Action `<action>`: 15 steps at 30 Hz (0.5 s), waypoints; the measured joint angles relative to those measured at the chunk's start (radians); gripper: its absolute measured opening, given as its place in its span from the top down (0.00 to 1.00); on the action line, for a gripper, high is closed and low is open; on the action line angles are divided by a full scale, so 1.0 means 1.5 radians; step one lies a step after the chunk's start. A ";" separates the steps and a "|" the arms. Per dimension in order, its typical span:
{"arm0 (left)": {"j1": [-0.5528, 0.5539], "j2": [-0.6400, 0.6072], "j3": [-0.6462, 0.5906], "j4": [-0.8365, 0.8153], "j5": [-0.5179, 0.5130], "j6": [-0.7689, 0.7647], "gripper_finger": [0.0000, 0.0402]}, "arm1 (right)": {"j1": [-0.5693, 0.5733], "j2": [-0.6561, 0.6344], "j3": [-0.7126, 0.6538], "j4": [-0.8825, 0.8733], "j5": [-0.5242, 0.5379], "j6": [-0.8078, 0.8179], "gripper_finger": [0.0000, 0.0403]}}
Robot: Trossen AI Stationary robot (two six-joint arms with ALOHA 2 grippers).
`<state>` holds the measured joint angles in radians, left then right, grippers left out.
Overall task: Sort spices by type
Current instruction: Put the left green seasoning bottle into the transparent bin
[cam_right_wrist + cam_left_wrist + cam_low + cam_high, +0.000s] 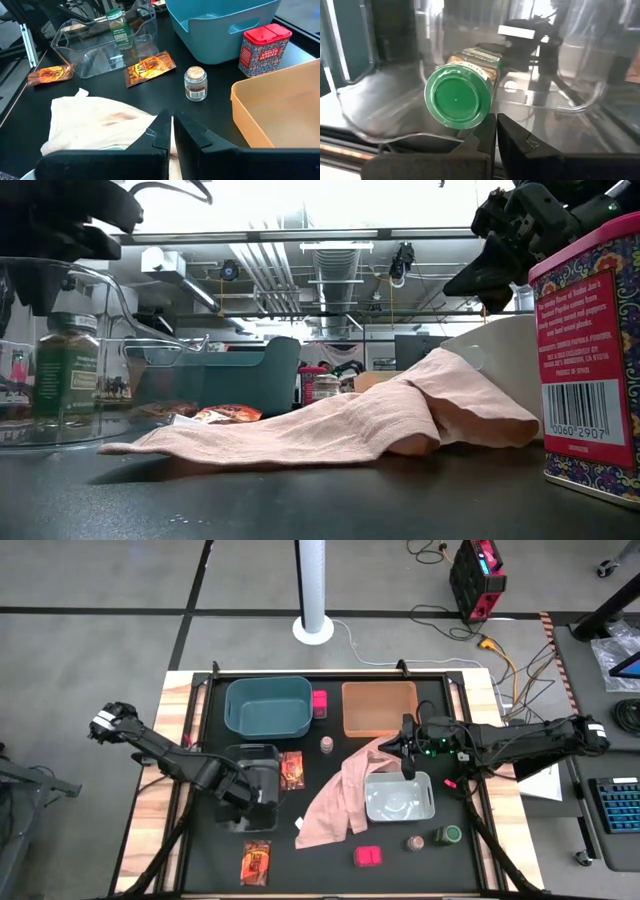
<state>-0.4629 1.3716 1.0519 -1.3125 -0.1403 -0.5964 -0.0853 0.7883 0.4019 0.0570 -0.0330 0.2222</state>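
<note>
Green-lidded jar [458, 95]: stands inside the clear bin [252, 798], directly ahead of the left gripper [495, 131], whose fingers are pressed together on nothing.
Second green-lidded jar [447, 835]: loose on the table, well apart from both grippers, beside a pink-topped jar [414, 842].
Packets: one [149, 67] just outside the clear bin, another [256, 862] farther off.
Pink boxes: one [262, 48] beside the teal bin [267, 706], one [368, 856] out on the mat.
Right gripper [171, 131]: closed and empty, over the pink cloth [95, 122]; another pink-topped jar [195, 84] just ahead.
Progress: barely begun, I judge; one jar binned, the rest unsorted.
</note>
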 joint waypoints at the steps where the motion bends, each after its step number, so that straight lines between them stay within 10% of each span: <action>1: 0.001 0.000 0.000 -0.002 -0.004 0.000 1.00 | 0.000 0.000 0.000 0.000 0.000 0.000 0.97; 15: 0.014 -0.003 0.029 -0.079 -0.045 -0.028 1.00 | 0.000 0.000 0.000 0.000 0.000 0.002 0.97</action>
<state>-0.4416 1.3669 1.0949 -1.4315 -0.2083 -0.6391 -0.0853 0.7883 0.4015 0.0570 -0.0330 0.2249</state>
